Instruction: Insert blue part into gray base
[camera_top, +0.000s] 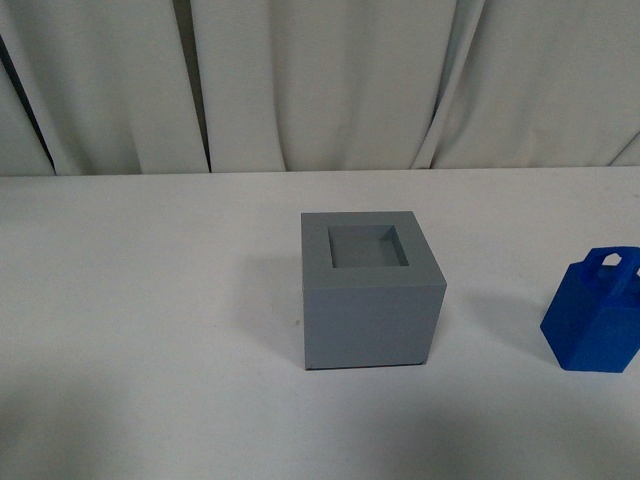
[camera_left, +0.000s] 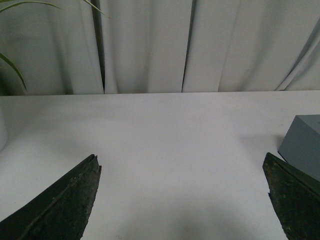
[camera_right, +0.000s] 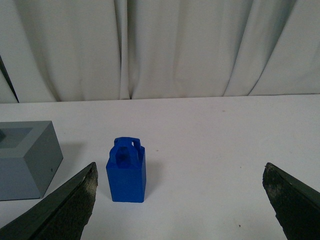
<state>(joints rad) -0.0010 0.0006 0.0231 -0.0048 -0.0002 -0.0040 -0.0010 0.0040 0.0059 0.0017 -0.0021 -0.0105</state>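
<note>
Left gripper (camera_left: 181, 157), dark wedge-shaped fingers (camera_left: 60, 210): jaws spread wide apart. Right gripper (camera_right: 180, 165), same dark fingers (camera_right: 60, 210): jaws likewise wide apart.

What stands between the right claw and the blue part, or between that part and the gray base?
Nothing visible. The blue part stands upright on bare table ahead of the open right claw, with no object between them. Only bare table lies between it and the gray base, and the socket is empty.

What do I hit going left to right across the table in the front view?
gray cube → blue block, partly cut off by the right edge of the picture.
</note>
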